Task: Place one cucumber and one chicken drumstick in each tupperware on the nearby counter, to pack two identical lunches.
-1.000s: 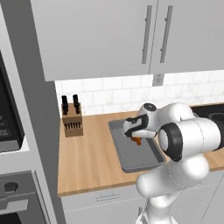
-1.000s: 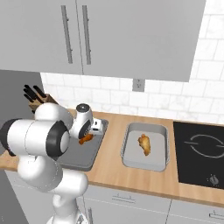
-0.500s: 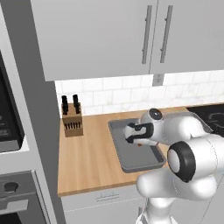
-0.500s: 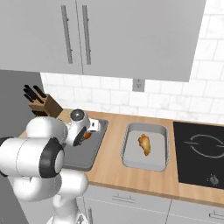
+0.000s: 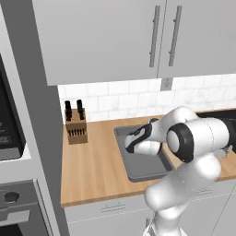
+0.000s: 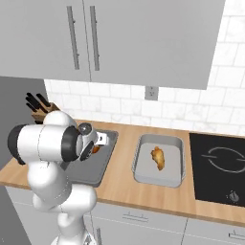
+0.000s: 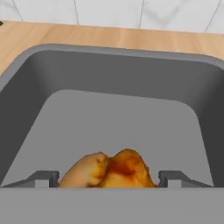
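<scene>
A: What shows from the left?
B: The arm bends low over a grey tupperware on the wooden table. A knife block stands beside it.

A: And from the right?
B: A second tupperware holds a chicken drumstick. A bit of orange peeks out by the arm in the first one.

A: The hand view?
B: The pincer is spread wide, with another drumstick between its tips, inside the tupperware. I cannot tell if it is squeezing it.
</scene>
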